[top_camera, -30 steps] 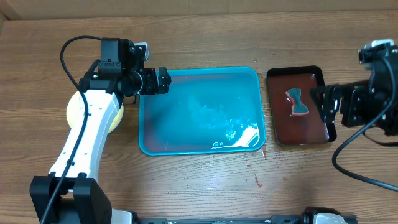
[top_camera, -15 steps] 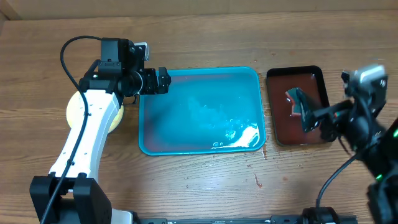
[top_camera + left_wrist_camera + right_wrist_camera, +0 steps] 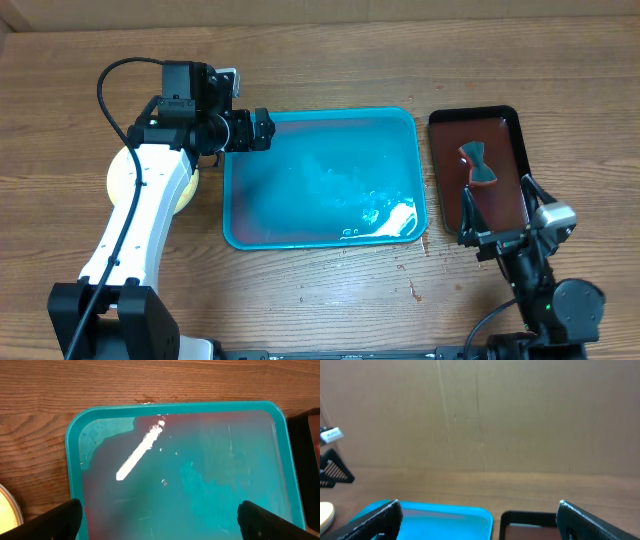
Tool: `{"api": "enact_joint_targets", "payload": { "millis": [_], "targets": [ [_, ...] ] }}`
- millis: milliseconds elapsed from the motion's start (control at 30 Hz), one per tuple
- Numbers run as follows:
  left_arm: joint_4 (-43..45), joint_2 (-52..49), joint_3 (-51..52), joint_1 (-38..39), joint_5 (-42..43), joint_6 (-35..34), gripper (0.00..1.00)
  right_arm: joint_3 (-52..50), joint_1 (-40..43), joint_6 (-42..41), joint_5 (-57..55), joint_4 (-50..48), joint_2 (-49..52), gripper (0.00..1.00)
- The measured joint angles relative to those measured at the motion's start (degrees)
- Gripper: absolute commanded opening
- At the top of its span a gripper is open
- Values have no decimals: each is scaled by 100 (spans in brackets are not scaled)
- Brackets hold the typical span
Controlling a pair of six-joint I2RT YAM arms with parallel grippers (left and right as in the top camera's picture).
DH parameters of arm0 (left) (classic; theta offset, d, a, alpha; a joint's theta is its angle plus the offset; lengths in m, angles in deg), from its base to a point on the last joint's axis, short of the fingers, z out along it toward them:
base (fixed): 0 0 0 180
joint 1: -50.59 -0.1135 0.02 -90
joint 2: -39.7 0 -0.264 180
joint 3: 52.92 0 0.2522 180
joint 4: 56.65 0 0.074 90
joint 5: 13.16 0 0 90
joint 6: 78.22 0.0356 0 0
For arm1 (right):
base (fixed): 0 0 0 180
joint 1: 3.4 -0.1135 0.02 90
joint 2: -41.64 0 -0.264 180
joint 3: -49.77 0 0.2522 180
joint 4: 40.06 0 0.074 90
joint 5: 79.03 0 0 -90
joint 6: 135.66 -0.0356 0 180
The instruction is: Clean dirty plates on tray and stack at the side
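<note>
The tray (image 3: 290, 200) holds no plates, only a film of reddish water and a patch of glare in its near right corner. From that, the washing looks finished. The plates (image 3: 118, 180) sit just left of the tray. 1 pale yellow rim shows under the left arm, which hides how many are stacked there.

The left gripper (image 3: 262, 129) hovers over the tray's far left corner with its jaws spread and nothing between them. In the left wrist view its fingers (image 3: 55, 520) stand at both lower corners with bare tray between.

The right gripper (image 3: 497, 195) is off to the right of the tray, over the near end of the brown tray (image 3: 505, 125), with its jaws also spread and empty. Its camera faces the cardboard wall rather than the table, which suggests a drawn-back resting pose.

A blue bow-shaped piece (image 3: 480, 165) lies in the brown tray. It is likely the scrubber, kept there so it stays out of the dirty water.

No brand or writing is readable. A small white tag (image 3: 331, 435) on the left arm is too small to make out.
</note>
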Motion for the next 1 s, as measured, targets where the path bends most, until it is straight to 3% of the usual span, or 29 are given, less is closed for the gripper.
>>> {"api": "enact_joint_targets", "payload": {
  "millis": [367,600,1000],
  "targets": [
    [-2,0,0,0,0,0,100,-1360,-33,-146,-280,-551,-968,100],
    [-4,0,0,0,0,0,100,-1412,-35,-192,-334,122,-970,100],
    [-2,0,0,0,0,0,100,-1412,-35,-385,-354,101,-973,100]
  ]
}}
